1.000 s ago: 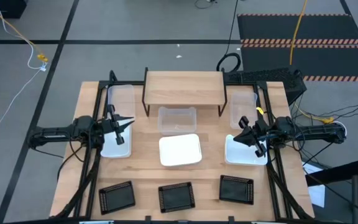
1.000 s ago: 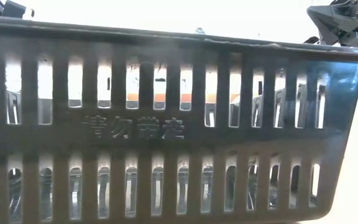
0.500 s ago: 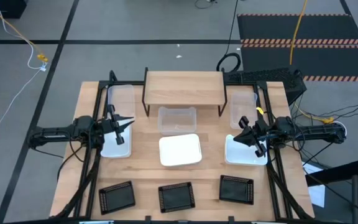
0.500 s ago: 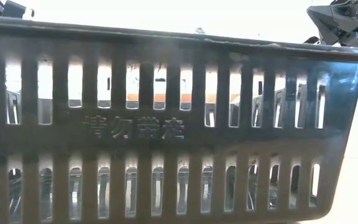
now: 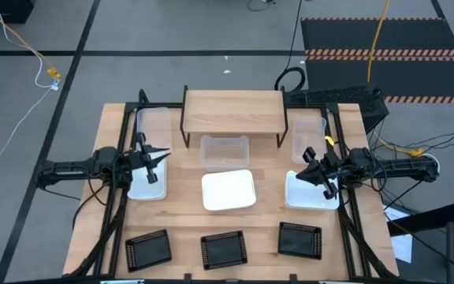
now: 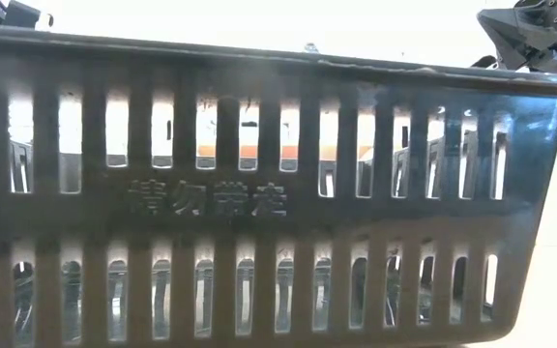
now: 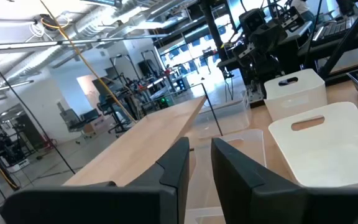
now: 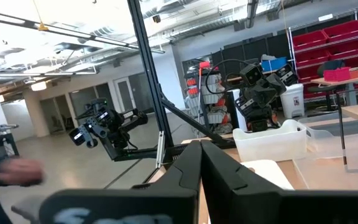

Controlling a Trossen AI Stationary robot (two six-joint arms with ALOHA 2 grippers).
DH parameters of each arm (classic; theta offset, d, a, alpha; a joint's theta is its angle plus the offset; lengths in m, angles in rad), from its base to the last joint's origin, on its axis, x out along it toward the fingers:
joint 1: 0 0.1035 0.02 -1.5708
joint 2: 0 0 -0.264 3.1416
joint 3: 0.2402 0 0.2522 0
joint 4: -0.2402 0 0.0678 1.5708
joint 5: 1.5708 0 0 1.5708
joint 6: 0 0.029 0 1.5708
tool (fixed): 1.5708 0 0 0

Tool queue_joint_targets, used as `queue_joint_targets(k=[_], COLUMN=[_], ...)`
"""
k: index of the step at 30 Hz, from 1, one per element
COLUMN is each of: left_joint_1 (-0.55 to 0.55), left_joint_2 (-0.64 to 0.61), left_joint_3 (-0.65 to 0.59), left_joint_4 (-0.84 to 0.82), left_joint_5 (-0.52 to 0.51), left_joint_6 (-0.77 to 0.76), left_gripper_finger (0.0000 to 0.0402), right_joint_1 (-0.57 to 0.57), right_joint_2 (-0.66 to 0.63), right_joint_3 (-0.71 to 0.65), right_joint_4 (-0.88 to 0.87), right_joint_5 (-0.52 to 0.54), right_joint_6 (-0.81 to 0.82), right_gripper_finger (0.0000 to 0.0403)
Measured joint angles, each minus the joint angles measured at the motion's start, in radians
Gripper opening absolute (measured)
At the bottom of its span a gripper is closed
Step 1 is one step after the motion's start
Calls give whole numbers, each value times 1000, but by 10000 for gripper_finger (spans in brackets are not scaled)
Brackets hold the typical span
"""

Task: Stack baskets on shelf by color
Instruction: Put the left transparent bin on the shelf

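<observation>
Nine baskets (image 5: 228, 190) sit unstacked on the table before the bare shelf (image 5: 232, 111).

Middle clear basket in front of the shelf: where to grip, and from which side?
Judging by the high view, pinch one long rim wall of the clear basket from straight above. It sits upright and open-topped, with the shelf behind and the white basket close in front, so side approaches look cramped.

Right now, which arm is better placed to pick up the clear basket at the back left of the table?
Probably the left. Its pincer hovers over the white basket just in front of that clear basket; the right pincer is across the table.
</observation>
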Motion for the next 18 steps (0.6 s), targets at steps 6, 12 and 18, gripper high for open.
queue_joint_targets(k=[6,12,18], left_joint_1=[0,0,2], left_joint_2=[0,0,0], left_joint_3=[0,0,0], left_joint_4=[0,0,15], left_joint_5=[0,0,-80], left_joint_6=[0,0,4], left_gripper_finger=[72,72,72], right_joint_1=[0,0,-2], right_joint_2=[1,28,73], right_joint_3=[0,0,0], right_joint_4=[5,29,123], right_joint_5=[80,80,192], right_joint_6=[19,-44,-185], right_gripper_finger=[4,4,14])
